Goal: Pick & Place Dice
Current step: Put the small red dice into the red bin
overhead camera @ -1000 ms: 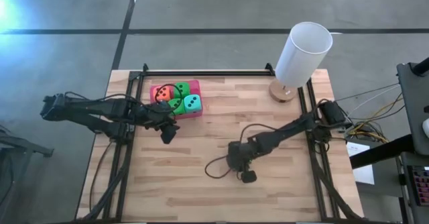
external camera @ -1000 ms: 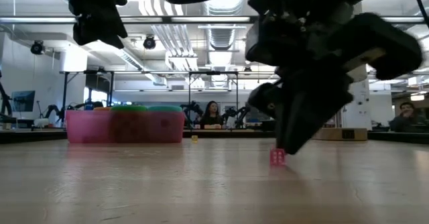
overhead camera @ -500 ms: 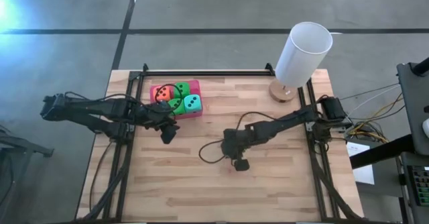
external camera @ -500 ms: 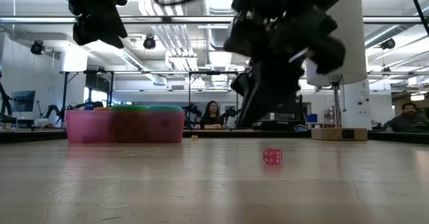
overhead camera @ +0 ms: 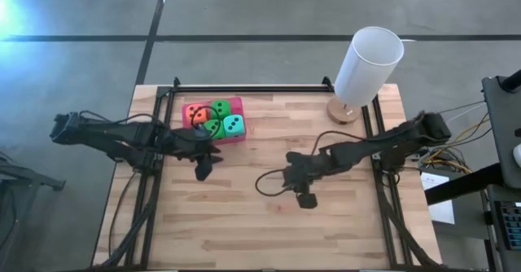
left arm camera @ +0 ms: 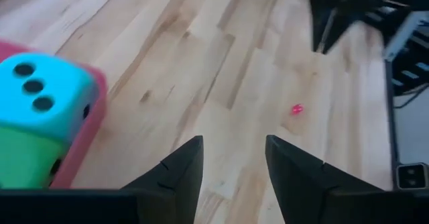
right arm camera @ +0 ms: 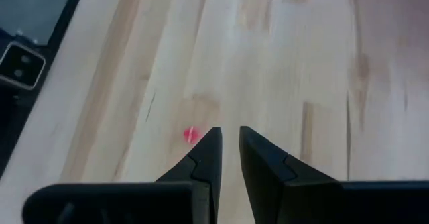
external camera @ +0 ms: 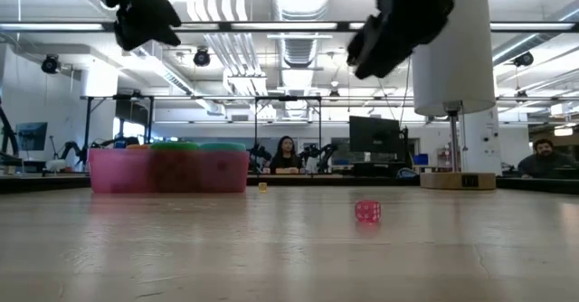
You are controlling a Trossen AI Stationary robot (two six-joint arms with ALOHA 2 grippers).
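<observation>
Under the right gripper: bare table, with the fingers almost together, only a slim gap between them, and nothing held. The gripper hangs well clear of the wood. A small pink cube lies on the table just off one fingertip, loose and touching nothing.

Farther out, the left gripper hovers with its fingers apart and empty, just beside the pink tray. All four dice sit in that tray, packed together: orange die, green die, second green die and teal die. A green one is nearest the left gripper.

Step in hand, as I judge it: fetching the small pink cube. To do it well, spread the right fingers before you descend, since closed tips will only knock it away. Centre the cube in the gap, come straight down and close gently. It is tiny and will likely skitter.

Changes from a second ago:
- The right gripper was down at the table with its tips at the cube. It is now raised and has drawn back a little.
- The cube rests free on the table. You cannot tell whether it was released or missed.
- The left gripper has barely moved.
</observation>
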